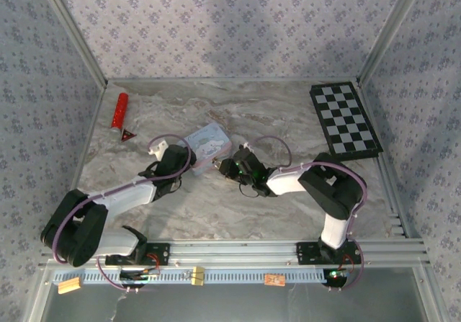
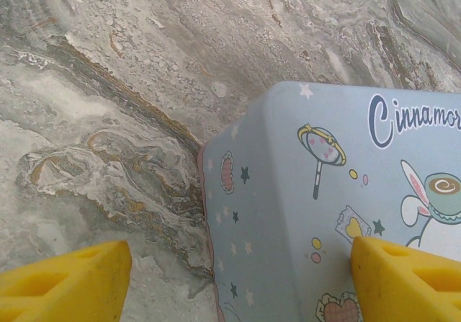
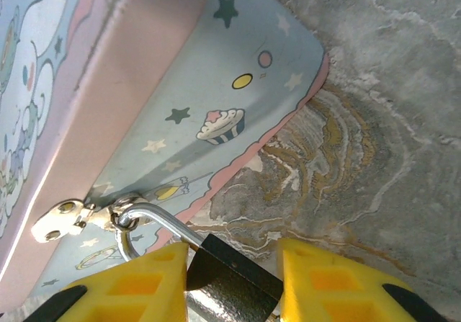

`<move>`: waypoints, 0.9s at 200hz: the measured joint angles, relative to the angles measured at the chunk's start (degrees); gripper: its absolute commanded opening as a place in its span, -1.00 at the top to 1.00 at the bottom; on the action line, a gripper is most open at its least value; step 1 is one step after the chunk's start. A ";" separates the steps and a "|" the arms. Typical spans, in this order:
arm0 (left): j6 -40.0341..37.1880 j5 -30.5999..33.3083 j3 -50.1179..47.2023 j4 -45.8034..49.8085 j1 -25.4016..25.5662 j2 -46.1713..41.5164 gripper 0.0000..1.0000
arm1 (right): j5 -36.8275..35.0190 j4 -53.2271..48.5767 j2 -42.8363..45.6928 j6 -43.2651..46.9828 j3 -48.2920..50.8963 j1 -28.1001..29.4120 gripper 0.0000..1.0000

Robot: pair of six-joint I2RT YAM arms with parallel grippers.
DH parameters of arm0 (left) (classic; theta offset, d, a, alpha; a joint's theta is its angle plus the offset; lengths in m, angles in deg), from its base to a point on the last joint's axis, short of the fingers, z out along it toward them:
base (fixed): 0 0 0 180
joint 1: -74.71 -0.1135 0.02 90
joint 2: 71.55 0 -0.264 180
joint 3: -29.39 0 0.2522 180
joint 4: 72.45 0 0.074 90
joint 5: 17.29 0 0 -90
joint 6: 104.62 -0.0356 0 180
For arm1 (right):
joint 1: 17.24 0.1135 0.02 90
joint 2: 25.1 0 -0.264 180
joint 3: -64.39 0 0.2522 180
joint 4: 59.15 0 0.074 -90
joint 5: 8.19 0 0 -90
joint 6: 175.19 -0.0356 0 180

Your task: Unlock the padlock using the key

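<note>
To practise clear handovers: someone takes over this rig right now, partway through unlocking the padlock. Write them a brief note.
Left tool: open, holding nothing, over a corner of the blue tin.
Right tool: shut on the padlock, fingers either side of its dark body.
Things: the shackle is threaded through the tin's hasp; the tin lies on the table.
Done: padlock steadied.
Left: bring the key, insert it, turn it, free the shackle.

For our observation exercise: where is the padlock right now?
In the right wrist view, bottom centre: the padlock sits between the yellow fingers of the right hand, its loop hooked through the clasp on the blue tin.
</note>
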 measured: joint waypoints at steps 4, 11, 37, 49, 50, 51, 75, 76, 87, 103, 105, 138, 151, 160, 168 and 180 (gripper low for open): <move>0.20 0.24 0.00 0.09 0.17 0.00 -0.57 | -0.04 0.00 0.00 -0.22 0.02 0.00 0.39; 0.46 0.48 0.00 0.15 0.50 0.00 -0.57 | -0.13 -0.07 0.00 -0.52 0.02 0.02 0.39; 1.68 1.73 -0.20 0.31 1.88 -0.13 -0.57 | -1.68 -1.33 0.37 -1.55 0.00 0.92 0.40; 2.23 1.97 -0.48 0.42 2.49 -0.48 -0.57 | -2.40 -2.34 0.72 -2.16 -0.02 1.44 0.40; 2.38 1.97 -0.55 0.42 2.58 -0.55 -0.58 | -2.49 -2.47 0.79 -2.23 -0.02 1.49 0.40; 2.47 1.97 -0.59 0.42 2.62 -0.59 -0.58 | -2.56 -2.51 0.81 -2.29 -0.02 1.53 0.40; 3.69 2.32 -1.40 0.81 3.80 -1.75 -0.57 | -3.58 -3.69 1.20 -3.63 -0.07 1.99 0.41; 3.72 2.32 -1.42 0.85 3.82 -1.79 -0.57 | -3.65 -3.72 1.20 -3.69 -0.07 1.99 0.41; 4.24 2.34 -1.62 1.07 4.26 -2.10 -0.58 | -4.15 -4.00 1.25 -4.13 -0.07 1.97 0.41; 4.72 2.32 -1.68 1.62 4.85 -2.62 -0.57 | -4.96 -4.42 1.57 -4.63 -0.04 1.97 0.41; 4.81 2.34 -1.70 1.70 4.96 -2.67 -0.58 | -5.05 -4.48 1.66 -4.72 -0.04 1.97 0.41; 5.14 2.32 -1.97 2.97 5.86 -3.72 -0.58 | -6.01 -5.18 2.73 -5.16 -0.04 1.97 0.42; 5.16 2.34 -1.95 3.15 6.34 -3.76 -0.58 | -6.03 -5.33 2.73 -5.20 -0.04 1.97 0.42; 5.31 2.32 -1.97 3.15 6.62 -3.76 -0.58 | -6.03 -5.55 2.73 -5.35 -0.04 1.97 0.42; 5.51 2.32 -1.97 3.15 6.91 -3.76 -0.58 | -6.03 -5.66 2.73 -5.38 -0.04 1.97 0.42; 5.55 2.32 -1.97 3.17 7.30 -3.76 -0.58 | -6.05 -5.81 2.73 -5.38 -0.04 1.97 0.42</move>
